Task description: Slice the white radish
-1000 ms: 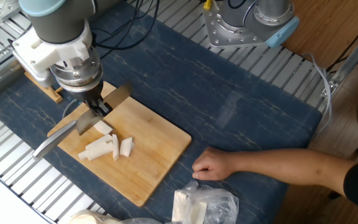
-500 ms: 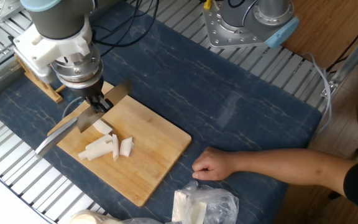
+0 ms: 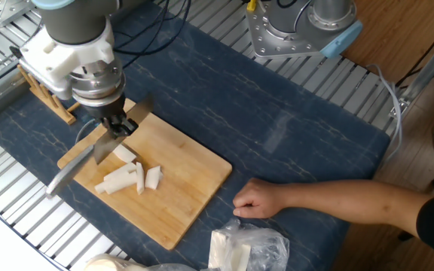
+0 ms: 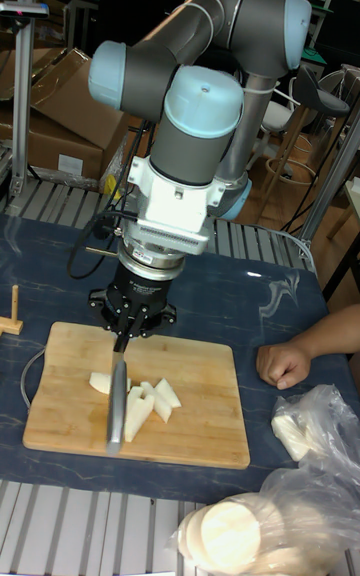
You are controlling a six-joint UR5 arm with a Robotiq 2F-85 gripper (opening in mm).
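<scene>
Several pieces of white radish (image 3: 130, 175) lie on the cutting board (image 3: 194, 177), where we see the gripper (image 3: 117, 125) clamped on a knife (image 3: 89, 154); only the tall view shows bagged discs (image 4: 230, 533).

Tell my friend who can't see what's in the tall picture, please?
A big grey and blue robot arm's gripper holds a knife roughly level over white radish pieces on a wooden cutting board. A person's fist rests on the dark blue table to the right, near plastic bags holding more white slices.
</scene>
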